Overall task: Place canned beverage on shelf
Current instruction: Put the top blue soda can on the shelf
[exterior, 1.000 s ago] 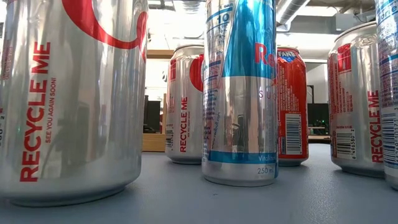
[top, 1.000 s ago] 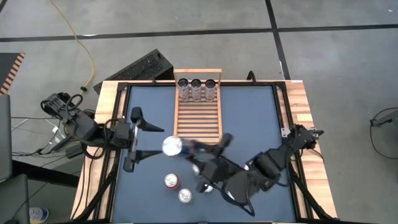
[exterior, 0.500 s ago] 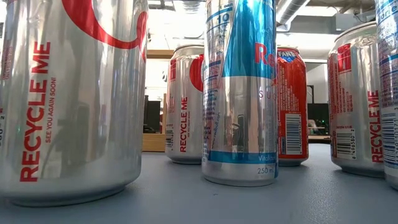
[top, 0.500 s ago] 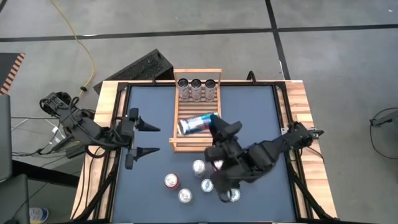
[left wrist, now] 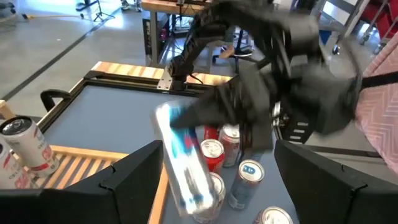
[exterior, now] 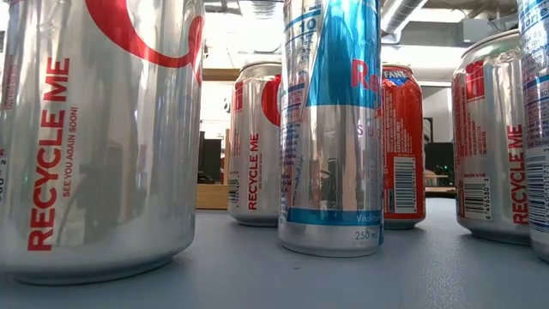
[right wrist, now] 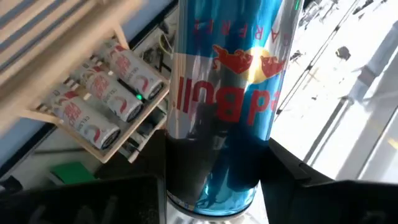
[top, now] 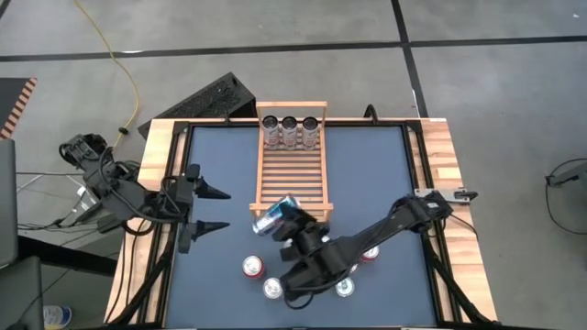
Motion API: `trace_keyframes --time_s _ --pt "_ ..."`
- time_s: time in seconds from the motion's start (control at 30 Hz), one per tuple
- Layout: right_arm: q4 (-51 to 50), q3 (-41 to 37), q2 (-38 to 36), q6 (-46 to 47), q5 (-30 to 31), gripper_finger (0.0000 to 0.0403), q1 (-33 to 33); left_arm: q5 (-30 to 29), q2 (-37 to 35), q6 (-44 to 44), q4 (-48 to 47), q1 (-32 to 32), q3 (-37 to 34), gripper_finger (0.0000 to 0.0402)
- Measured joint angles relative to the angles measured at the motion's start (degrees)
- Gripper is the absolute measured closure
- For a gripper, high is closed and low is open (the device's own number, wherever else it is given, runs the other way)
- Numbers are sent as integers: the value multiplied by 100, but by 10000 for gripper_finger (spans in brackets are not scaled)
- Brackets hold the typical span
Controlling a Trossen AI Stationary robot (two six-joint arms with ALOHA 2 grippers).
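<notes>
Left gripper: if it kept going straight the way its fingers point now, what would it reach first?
Probably the blue-and-silver can held by the right gripper near the shelf's front rail. The open left gripper points across the table toward it, nothing between; height is unclear.

1. Dark blue table top (top: 220, 147), edged in black rail (top: 367, 126) and bordered by pale wooden planks (top: 156, 142) down both sides.
2. Off the table's far left corner, a black ribbed slab (top: 206, 99), lying askew and partly hidden behind the wooden border.
3. Grey concrete floor (top: 477, 82) all around, crossed by dark seam lines (top: 275, 48).
4. Thin yellow cable (top: 124, 69) snaking over the floor toward the table's left side.
5. At the far left edge, a red-and-white striped strip (top: 20, 103).
6. Beyond the table in the low view, a light wooden box (exterior: 212, 196) and a dark screen (exterior: 210, 159) above it.
7. Pink herringbone fabric (left wrist: 379, 118) in the left wrist view.
</notes>
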Motion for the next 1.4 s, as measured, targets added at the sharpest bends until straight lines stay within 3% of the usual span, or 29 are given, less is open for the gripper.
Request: trace_keyframes --time_s 0.3,0.53,0.67,0.9,1.23,1.4 --pt "11 -2 553 -4 184 259 -15 -50 8 -106 -177 -8 0 105" --pt "-9 6 521 -24 167 259 165 -230 139 -675 -1117 -10 0 105" --pt "-18 4 351 -27 190 259 246 -225 350 -1130 -1141 -5 -2 105" --pt "-18 7 274 -45 219 259 401 1301 847 -1221 -763 9 -2 105" --pt "58 7 258 -43 261 259 674 1552 1136 -1105 -693 591 -26 105" --pt "79 7 258 -43 293 259 778 2913 1145 -1280 632 997 -595 105"
